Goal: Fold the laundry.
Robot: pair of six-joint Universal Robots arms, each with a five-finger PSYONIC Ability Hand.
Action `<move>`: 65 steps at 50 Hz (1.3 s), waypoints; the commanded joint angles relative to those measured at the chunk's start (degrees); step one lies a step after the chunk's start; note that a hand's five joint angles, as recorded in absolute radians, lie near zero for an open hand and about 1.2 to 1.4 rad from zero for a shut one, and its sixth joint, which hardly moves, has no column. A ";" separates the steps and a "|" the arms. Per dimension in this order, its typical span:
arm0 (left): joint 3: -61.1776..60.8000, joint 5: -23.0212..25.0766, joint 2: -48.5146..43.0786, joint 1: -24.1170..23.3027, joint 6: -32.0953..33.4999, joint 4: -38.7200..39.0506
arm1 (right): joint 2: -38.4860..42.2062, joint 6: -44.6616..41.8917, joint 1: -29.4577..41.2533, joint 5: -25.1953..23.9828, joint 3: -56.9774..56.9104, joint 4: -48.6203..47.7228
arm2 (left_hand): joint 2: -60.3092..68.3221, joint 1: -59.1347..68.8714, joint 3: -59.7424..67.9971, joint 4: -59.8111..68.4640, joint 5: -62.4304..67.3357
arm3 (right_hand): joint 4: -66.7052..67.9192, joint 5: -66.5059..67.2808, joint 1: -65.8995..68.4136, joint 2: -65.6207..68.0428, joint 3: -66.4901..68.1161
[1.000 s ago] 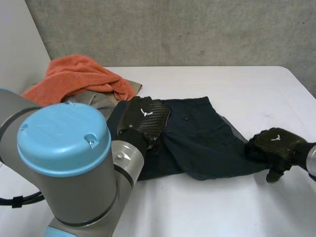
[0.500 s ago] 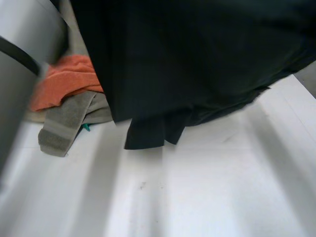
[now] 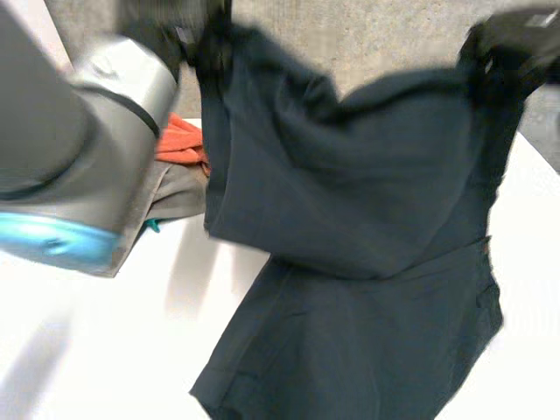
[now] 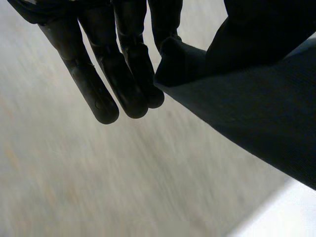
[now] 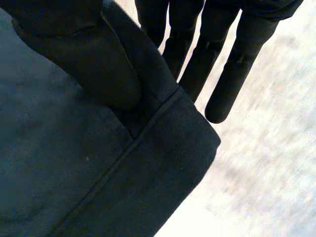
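Note:
A dark navy garment (image 3: 367, 227) hangs in the air above the white table (image 3: 122, 350), its lower part drooping toward the table's front. My left hand (image 3: 175, 39) holds one upper corner high at the left. In the left wrist view that corner of the garment (image 4: 256, 113) is pinched beside my straight fingers (image 4: 118, 64). My right hand (image 3: 512, 39) holds the other upper corner at the right. In the right wrist view the thumb (image 5: 98, 64) presses the hemmed edge of the garment (image 5: 74, 173) against the fingers (image 5: 217, 49).
An orange cloth (image 3: 179, 140) and a grey cloth (image 3: 175, 192) lie heaped at the table's back left, partly behind my left arm (image 3: 70, 149). A concrete wall (image 3: 376, 44) stands behind the table.
A second ago the garment lay flat on the table under both hands. Both hands have swung it up, and it now hangs spread between them.

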 commanded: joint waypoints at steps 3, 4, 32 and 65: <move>6.87 1.27 -18.78 6.27 0.79 7.66 | 16.75 -2.31 5.93 11.59 -0.58 -13.66 | 11.43 14.22 11.85 11.30 13.35 | 11.37 11.74 14.71 12.76 11.97; 8.62 1.44 -21.32 7.76 1.49 8.97 | 17.54 -2.22 6.29 12.55 -0.58 -16.11 | 11.43 14.22 11.85 11.30 13.35 | 11.37 11.74 14.71 12.76 11.97; -7.85 -2.69 -3.72 6.12 3.17 8.14 | 9.04 -12.14 4.63 4.83 7.14 -16.06 | -54.67 -51.87 -54.25 -54.80 -52.75 | -58.63 -58.26 -55.29 -57.24 -58.03; -39.97 -11.56 0.10 -13.85 -0.97 -5.79 | 1.38 -44.94 -9.88 -11.78 49.42 -10.94 | -45.91 -43.12 -45.49 -46.04 -43.99 | -33.15 -32.77 -29.81 -31.76 -32.55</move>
